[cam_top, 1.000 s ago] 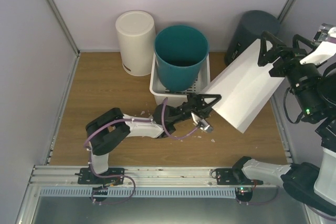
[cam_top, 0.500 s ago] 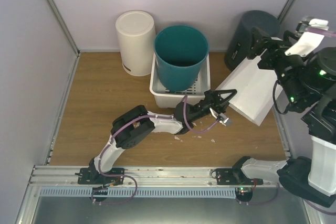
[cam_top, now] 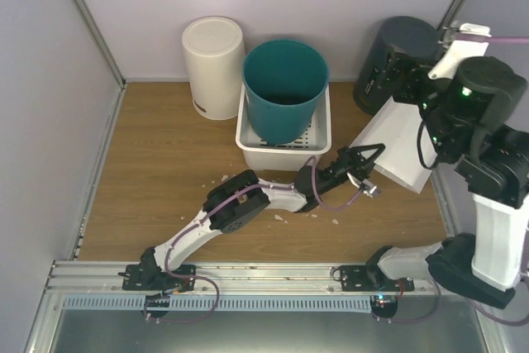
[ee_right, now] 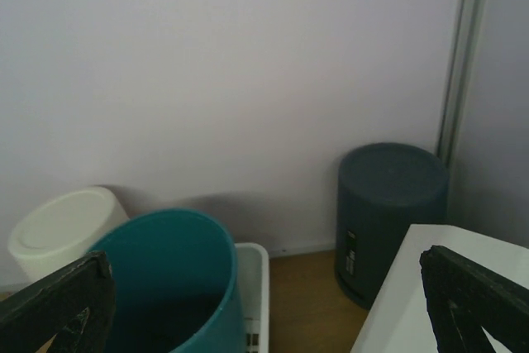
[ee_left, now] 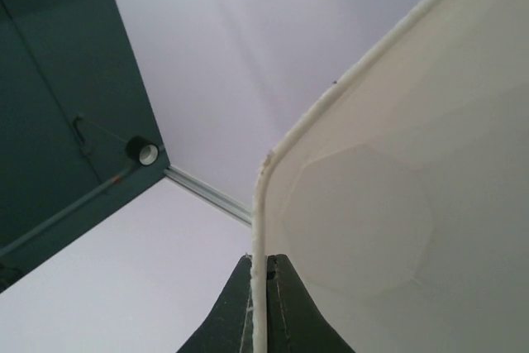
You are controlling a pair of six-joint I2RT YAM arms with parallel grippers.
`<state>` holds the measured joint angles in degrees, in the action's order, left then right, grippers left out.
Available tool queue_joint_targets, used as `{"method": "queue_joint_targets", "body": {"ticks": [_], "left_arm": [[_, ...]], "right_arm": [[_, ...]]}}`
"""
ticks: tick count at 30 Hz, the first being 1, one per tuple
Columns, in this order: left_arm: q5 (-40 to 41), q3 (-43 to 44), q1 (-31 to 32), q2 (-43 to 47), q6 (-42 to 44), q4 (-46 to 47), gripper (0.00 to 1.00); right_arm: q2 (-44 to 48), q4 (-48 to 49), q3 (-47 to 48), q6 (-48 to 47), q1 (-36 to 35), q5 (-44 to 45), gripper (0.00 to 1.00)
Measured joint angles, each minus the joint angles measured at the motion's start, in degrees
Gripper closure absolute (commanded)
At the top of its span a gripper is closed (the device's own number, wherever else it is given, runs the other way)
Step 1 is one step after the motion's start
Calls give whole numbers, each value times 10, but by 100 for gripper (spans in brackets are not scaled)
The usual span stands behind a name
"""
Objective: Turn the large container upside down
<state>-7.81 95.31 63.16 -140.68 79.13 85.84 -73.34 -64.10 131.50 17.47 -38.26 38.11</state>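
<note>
Right of the teal bucket point(cam_top: 285, 88), your left gripper point(cam_top: 362, 159) is pinching the large container point(cam_top: 398, 145) by its rim; your right gripper point(cam_top: 398, 76) is gaping wide.

- Nothing I can actually read anywhere, tbh.
- The cream bin point(cam_top: 212, 64) has a little sticker point(cam_top: 201, 107) low on its side, way too tiny to make out.
- Same with the dark grey bin point(ee_right: 388, 212): its small label point(ee_right: 351, 259) is just a blur.

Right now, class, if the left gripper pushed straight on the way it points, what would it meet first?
The large white rectangular plastic container: the left gripper points at it, and its fingers straddle that container's rim.
</note>
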Motion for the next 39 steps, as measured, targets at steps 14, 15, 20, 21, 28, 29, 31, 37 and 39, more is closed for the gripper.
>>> {"method": "queue_joint_targets", "body": {"ticks": [14, 15, 20, 21, 28, 29, 31, 37, 39], "left_arm": [[56, 154, 9, -127, 41, -3, 100], [56, 157, 9, -132, 43, -3, 100], [58, 173, 9, -164, 53, -3, 100], [58, 177, 8, -172, 55, -3, 100], [60, 201, 7, -210, 71, 2, 100], [60, 205, 7, -211, 71, 2, 100], [60, 222, 7, -217, 72, 0, 100], [60, 256, 7, -236, 85, 0, 100], [59, 257, 7, -237, 90, 0, 100]], "right_arm": [[-139, -62, 13, -19, 257, -95, 0], [-142, -60, 13, -26, 282, -113, 0], [-153, -45, 13, -47, 378, -190, 0], [-156, -40, 13, -51, 396, -204, 0], [-202, -3, 13, -69, 488, -305, 0], [-212, 2, 13, -70, 497, -316, 0], [-233, 13, 14, -73, 514, -337, 0], [-301, 27, 19, -78, 564, -399, 0], [-327, 31, 33, -78, 581, -417, 0]]}}
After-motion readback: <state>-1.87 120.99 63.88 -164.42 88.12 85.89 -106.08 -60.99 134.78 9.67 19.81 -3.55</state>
